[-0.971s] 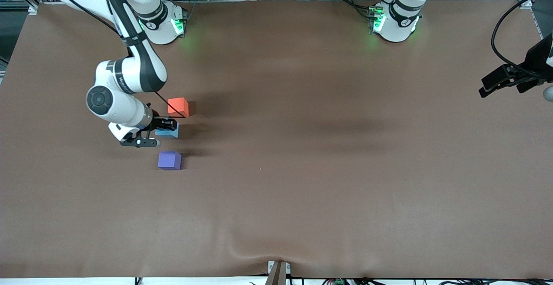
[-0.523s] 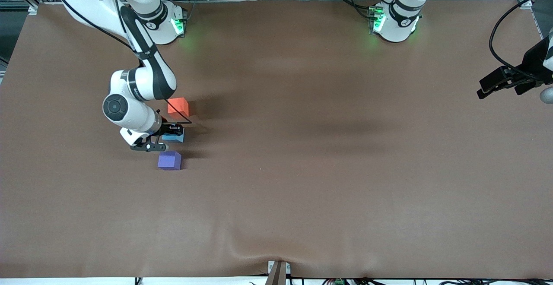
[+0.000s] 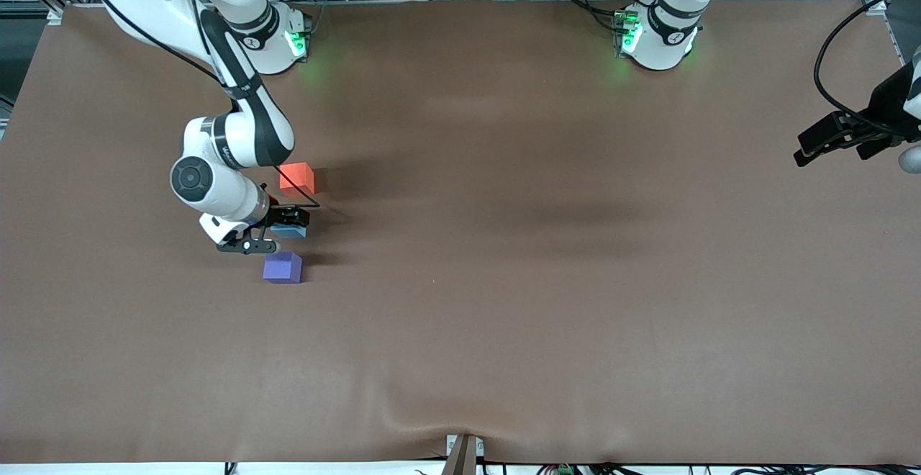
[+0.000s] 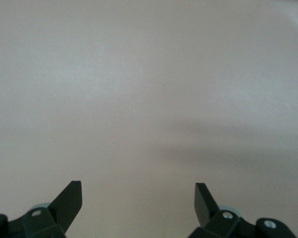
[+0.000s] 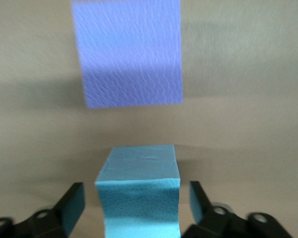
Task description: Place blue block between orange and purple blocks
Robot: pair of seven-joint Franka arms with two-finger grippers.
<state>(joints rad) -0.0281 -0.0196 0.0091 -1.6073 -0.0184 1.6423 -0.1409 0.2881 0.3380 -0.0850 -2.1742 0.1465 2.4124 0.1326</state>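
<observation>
blue block (image 5: 139, 196): matt, finely grained, leather-like skin
purple block (image 5: 129, 52): matt, same grained texture
orange block (image 3: 297, 177): matt
table (image 3: 547, 281): matt brown cover, slightly wrinkled

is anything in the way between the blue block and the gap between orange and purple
Nothing visible. The blue block already sits between the orange block and the purple block, with the right pincer open around it. The left pincer waits, open.

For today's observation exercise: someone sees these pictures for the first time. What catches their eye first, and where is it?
Three bright cubes in a row near the right arm's end of the table: the orange block farthest from the front camera, the blue block in the middle, the purple block nearest. The right gripper straddles the blue block, fingers open; the left gripper waits, open.
</observation>
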